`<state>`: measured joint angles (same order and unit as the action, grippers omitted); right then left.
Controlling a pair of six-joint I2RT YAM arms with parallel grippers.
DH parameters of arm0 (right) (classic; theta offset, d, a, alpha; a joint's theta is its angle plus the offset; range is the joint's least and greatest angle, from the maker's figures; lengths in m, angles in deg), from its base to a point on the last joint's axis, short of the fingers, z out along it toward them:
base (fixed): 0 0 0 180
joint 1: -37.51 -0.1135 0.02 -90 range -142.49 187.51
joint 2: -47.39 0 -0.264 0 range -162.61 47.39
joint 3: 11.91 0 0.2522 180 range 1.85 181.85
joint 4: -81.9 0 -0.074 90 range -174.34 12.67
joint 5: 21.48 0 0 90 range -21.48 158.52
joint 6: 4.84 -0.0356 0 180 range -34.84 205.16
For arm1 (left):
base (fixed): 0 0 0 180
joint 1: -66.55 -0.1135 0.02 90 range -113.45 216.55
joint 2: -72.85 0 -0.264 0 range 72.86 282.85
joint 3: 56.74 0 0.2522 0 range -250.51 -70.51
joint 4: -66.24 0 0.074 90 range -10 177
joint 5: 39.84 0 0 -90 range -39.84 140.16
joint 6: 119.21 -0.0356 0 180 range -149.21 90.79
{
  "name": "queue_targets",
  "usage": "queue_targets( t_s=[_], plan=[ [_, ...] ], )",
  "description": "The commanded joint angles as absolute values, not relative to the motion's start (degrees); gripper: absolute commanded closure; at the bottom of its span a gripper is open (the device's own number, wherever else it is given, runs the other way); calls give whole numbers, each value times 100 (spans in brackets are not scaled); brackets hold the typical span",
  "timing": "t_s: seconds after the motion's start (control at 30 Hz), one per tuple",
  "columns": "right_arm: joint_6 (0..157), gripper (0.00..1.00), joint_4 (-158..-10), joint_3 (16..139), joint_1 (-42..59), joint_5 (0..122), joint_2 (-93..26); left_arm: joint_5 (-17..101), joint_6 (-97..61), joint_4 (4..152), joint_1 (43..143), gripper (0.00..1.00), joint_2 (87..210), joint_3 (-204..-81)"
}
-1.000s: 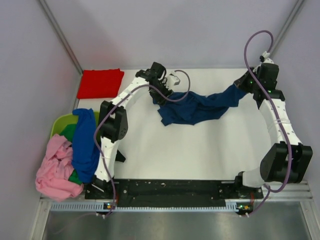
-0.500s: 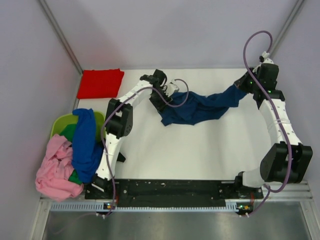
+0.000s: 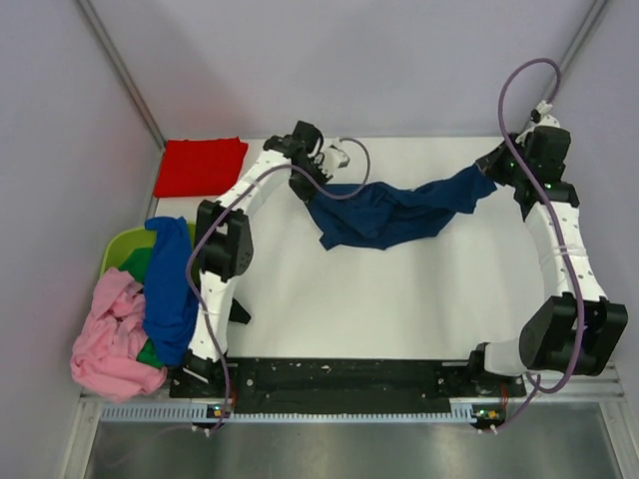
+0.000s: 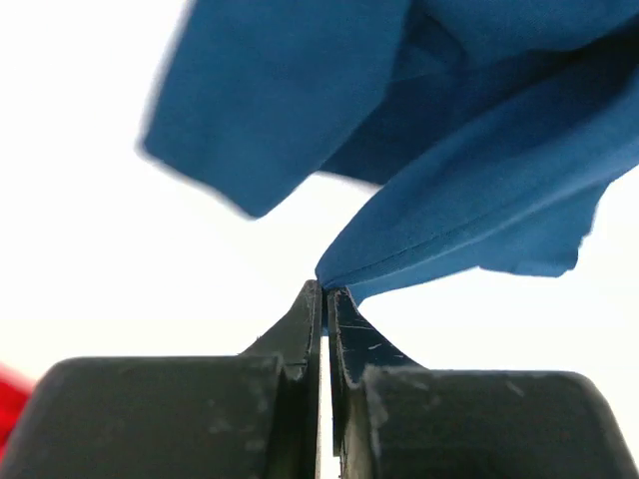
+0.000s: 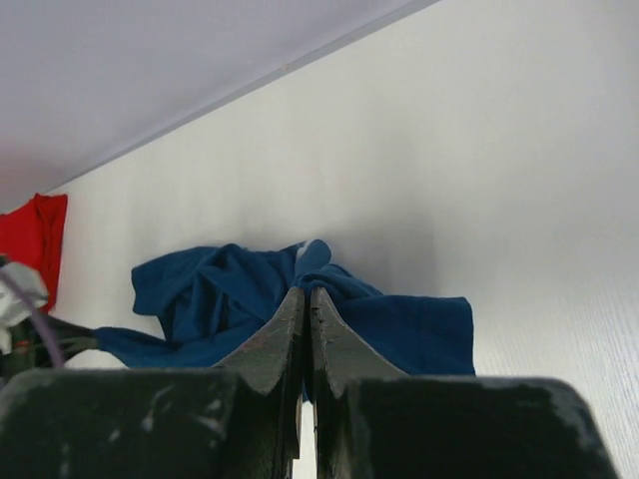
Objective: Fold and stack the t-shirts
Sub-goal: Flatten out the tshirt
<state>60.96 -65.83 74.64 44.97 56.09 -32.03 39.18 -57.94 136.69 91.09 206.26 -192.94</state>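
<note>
The navy blue t-shirt hangs stretched between my two grippers over the back of the white table, its middle sagging. At the shirt's left end, my left gripper is shut on a fold; the left wrist view shows the fingertips pinching a blue edge. At the right end, my right gripper is shut on the cloth, its jaws closed with the navy fabric bunched behind them. A folded red t-shirt lies at the back left corner.
A lime green basket stands at the left edge. A royal blue t-shirt, a pink one and a green one hang over it. The enclosure walls rise close behind and beside the table.
My left gripper has closed on the navy shirt's left end. The right arm has shifted slightly right, so the shirt now hangs more stretched.
</note>
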Motion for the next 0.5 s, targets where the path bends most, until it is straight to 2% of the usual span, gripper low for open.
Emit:
queue_targets(
  t_s=[0.0,0.47],
  plan=[
    [5774,100,-6781,8041,4875,5279,-2610,4488,-6014,13555,8879,100,18802,-19522],
    [6028,100,-6228,9570,5025,5656,-307,6501,-6866,13502,8835,100,15119,-19540]
  ],
)
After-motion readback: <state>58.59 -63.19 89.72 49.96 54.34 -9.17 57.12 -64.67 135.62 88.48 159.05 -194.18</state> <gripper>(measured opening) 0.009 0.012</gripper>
